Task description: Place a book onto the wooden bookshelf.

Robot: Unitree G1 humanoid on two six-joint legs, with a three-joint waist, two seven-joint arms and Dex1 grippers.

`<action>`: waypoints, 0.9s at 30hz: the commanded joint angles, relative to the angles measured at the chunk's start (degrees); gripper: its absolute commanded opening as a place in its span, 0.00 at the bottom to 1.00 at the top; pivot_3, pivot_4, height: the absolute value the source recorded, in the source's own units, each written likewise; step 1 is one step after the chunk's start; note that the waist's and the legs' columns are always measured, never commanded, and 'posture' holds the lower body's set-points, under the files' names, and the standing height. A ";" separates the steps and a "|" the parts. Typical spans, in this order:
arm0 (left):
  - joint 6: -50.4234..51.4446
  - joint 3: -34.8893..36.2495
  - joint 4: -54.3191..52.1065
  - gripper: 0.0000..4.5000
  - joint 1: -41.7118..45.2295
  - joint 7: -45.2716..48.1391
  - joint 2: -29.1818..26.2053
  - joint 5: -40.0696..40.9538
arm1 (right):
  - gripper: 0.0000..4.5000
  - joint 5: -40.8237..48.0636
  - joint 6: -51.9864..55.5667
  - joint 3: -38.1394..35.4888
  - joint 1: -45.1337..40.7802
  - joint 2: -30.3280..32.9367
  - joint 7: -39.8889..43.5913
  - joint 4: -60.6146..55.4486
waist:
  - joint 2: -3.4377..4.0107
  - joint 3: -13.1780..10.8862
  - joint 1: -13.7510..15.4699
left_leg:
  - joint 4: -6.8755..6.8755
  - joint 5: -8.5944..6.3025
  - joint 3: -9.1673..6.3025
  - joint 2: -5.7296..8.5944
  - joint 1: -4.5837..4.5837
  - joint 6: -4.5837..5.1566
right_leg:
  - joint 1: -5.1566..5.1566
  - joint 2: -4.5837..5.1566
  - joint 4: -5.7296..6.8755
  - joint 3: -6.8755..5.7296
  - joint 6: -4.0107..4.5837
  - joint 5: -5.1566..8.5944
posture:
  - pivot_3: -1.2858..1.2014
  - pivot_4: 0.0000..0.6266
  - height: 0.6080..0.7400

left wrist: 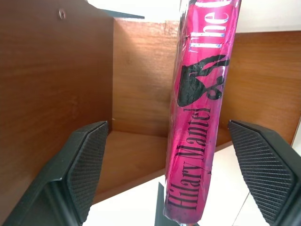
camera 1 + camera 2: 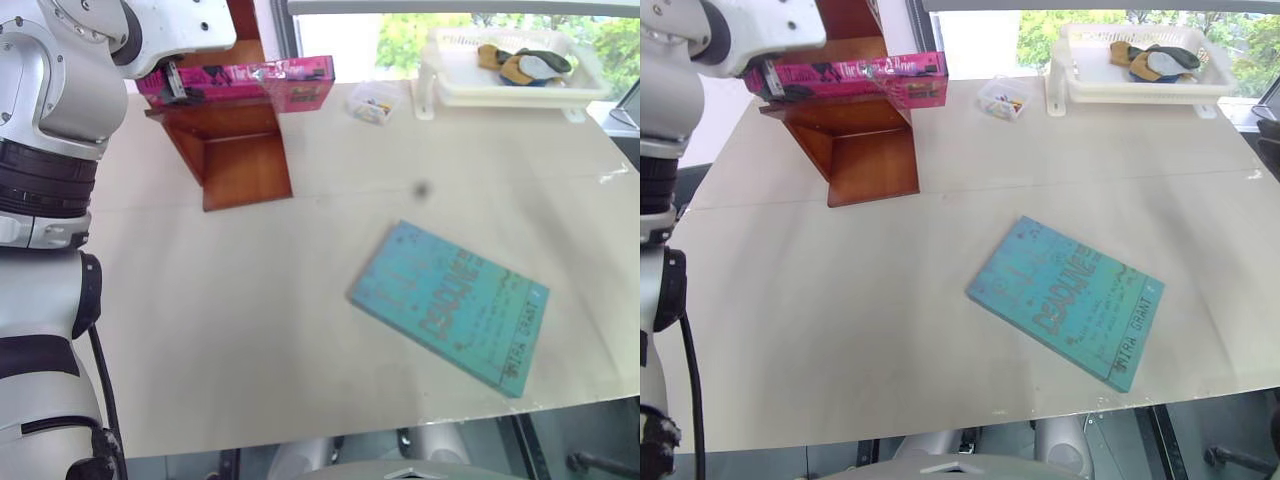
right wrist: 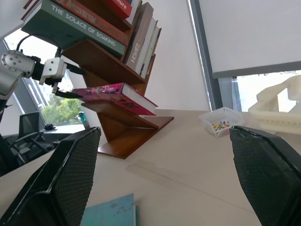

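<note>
Standing with its two black fingers wide apart, the left end effector (image 1: 162, 174) is flanking the spine of the glossy magenta-pink paperback book (image 2: 255, 82) without touching it. That book is lying flat on the board of the reddish-brown wooden bookshelf (image 2: 235, 150), one end overhanging toward the middle of the pale surface (image 2: 250, 330). A straight backward retreat, fingers kept wide, looks the clean way to avoid dragging the spine off the board's edge. Further right, the teal-blue book (image 2: 452, 305) is lying flat near the front edge, with open room around it. The right end effector (image 3: 162, 183) is hanging with fingers apart, holding nothing.
</note>
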State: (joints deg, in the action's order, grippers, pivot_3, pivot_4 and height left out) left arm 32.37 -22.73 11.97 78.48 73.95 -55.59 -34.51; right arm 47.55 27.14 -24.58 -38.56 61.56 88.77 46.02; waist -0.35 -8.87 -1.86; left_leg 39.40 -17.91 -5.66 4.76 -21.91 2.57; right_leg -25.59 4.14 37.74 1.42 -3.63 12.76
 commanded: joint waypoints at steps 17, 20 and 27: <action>-4.23 13.00 -5.38 0.99 -3.82 3.02 -6.64 11.04 | 1.00 8.78 3.72 -1.49 3.33 3.90 3.73 -4.05 | 0.01 0.00 -0.31 | 0.03 0.00 0.01 -0.01 0.01 0.00 | -0.01 0.01 0.03 0.02 0.00 0.00 | 0.52 0.24 1.00; -7.07 17.61 -8.65 0.99 -4.39 7.35 -7.97 19.27 | 1.00 9.11 3.85 -1.22 4.28 4.68 3.73 -4.39 | 0.00 0.01 -0.13 | 0.05 0.00 -0.01 -0.01 0.01 0.00 | 0.00 0.03 -0.04 0.00 0.00 0.00 | 0.52 0.24 1.00; 1.15 34.20 -25.99 0.99 -20.18 15.05 -7.95 44.15 | 1.00 9.68 4.29 -1.27 9.38 7.74 3.73 -2.66 | 0.09 0.06 -0.11 | 0.04 0.00 -0.05 0.00 0.07 -0.01 | 0.01 0.31 -0.07 -0.09 0.01 0.01 | 0.52 0.24 1.00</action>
State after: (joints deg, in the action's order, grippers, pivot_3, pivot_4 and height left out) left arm 30.14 6.34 -8.06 61.66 87.76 -64.59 2.51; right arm 55.99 31.17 -24.60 -30.01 67.47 88.81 43.82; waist -0.26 -8.80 -1.97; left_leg 39.46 -17.92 -5.70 4.76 -21.82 2.57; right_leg -25.55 4.45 37.66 1.34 -3.62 12.77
